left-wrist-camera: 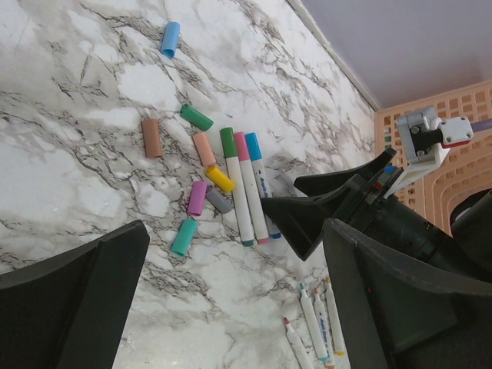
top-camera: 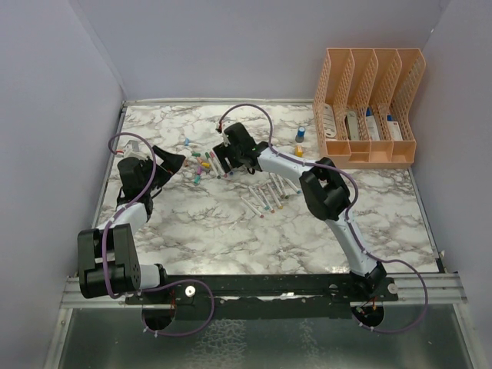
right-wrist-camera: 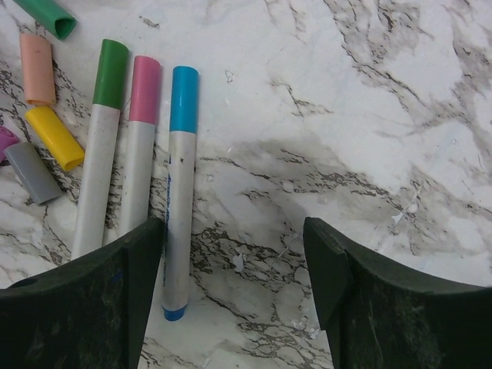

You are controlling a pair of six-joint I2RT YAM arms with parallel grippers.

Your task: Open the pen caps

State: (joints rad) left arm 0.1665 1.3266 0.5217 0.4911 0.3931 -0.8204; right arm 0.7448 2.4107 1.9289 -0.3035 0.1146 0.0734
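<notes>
Pen caps (top-camera: 201, 163): top view, loose ones plus capped pens clustered far-centre on the surface (top-camera: 231, 231), between my left hand (top-camera: 171, 163) and right hand (top-camera: 227, 157). Left wrist: left hand wide open, empty; three pens (left-wrist-camera: 244, 201) lie side by side with green cap (left-wrist-camera: 227, 141), pink cap (left-wrist-camera: 241, 144) and blue cap (left-wrist-camera: 252, 146) on. Right wrist: right hand spread wide, empty, fingers either side of the blue-capped pen. Probably light, stiff, slick, friction-fit. I'd pinch barrel and cap separately and pull straight.

loose pen caps (left-wrist-camera: 220, 179) lie scattered flat — three more caps (right-wrist-camera: 145, 88) sit on pens (right-wrist-camera: 138, 177).
</notes>
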